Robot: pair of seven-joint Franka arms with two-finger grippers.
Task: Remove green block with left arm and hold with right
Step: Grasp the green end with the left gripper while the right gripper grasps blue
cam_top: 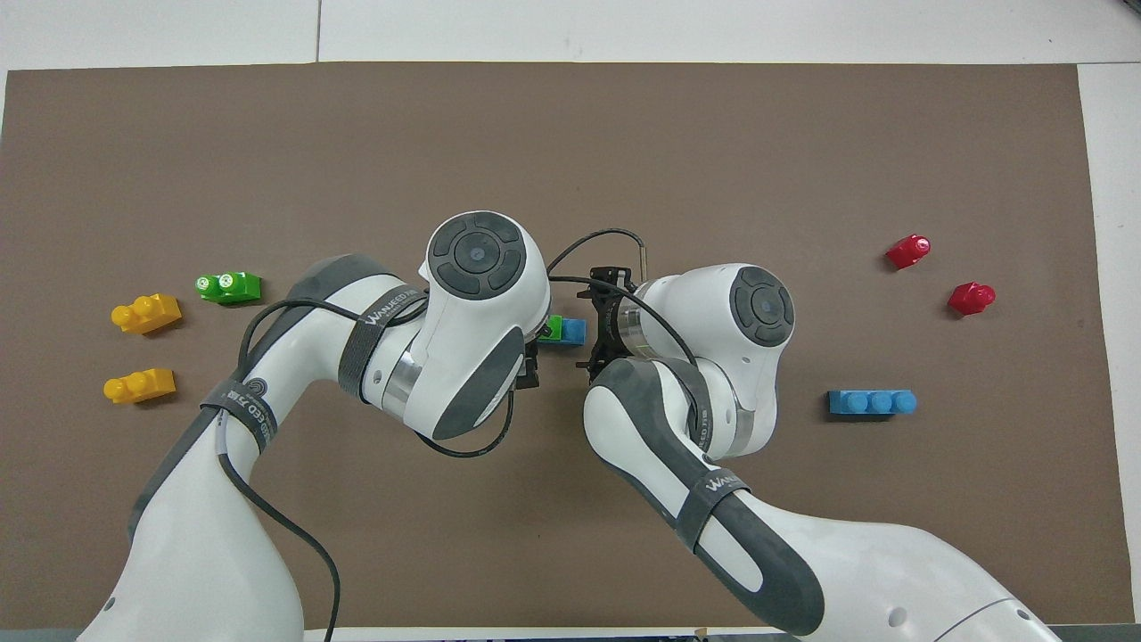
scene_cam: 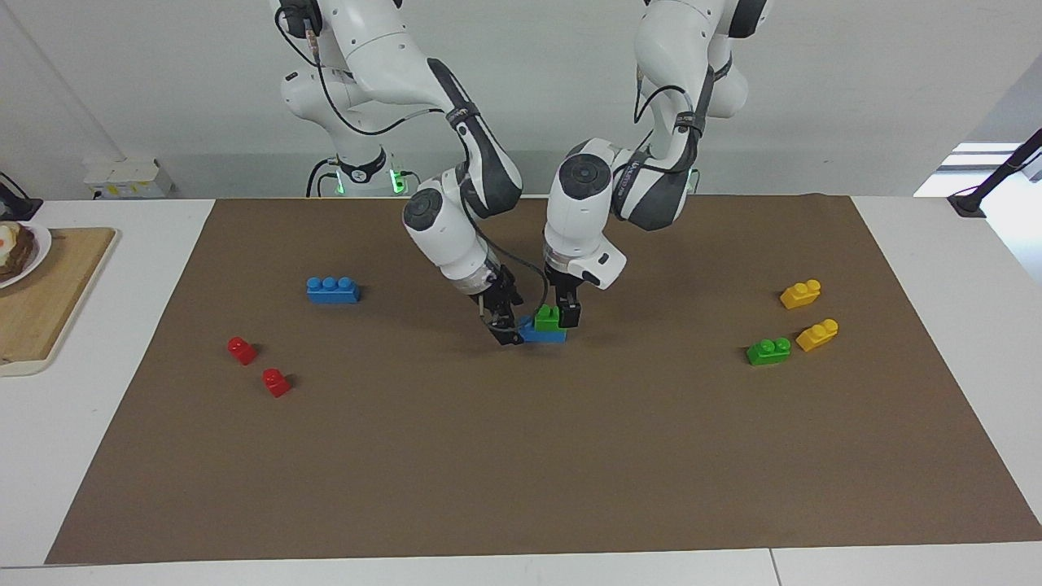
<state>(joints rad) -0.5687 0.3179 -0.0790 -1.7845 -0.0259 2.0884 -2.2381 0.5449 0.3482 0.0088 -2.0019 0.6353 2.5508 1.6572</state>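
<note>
A: Green block first: where is it, and what are the hands doing?

B: It sits stacked on a blue brick near the middle of the brown mat. The left hand is still above the block, its fingers spread over the end toward the left arm. No squeeze on it shows.

A: And the right hand?

B: The right hand is low at the blue brick's exposed end, toward the right arm's side, fingers also spread. Whether it touches the brick I cannot tell; the overhead view hides most of both hands under the wrists.

A: What lies farther out?

B: Toward the left arm's end of the tabletop, a second green brick lies just beside a yellow brick, with another yellow brick nearer to the robots. Toward the right arm's end there is a loose blue three-stud brick, and two small red pieces farther from the robots than it, near each other but apart.

A: Anything off the mat?

B: A wooden board at the tabletop's edge on the right arm's side, carrying a plate with food.
</note>
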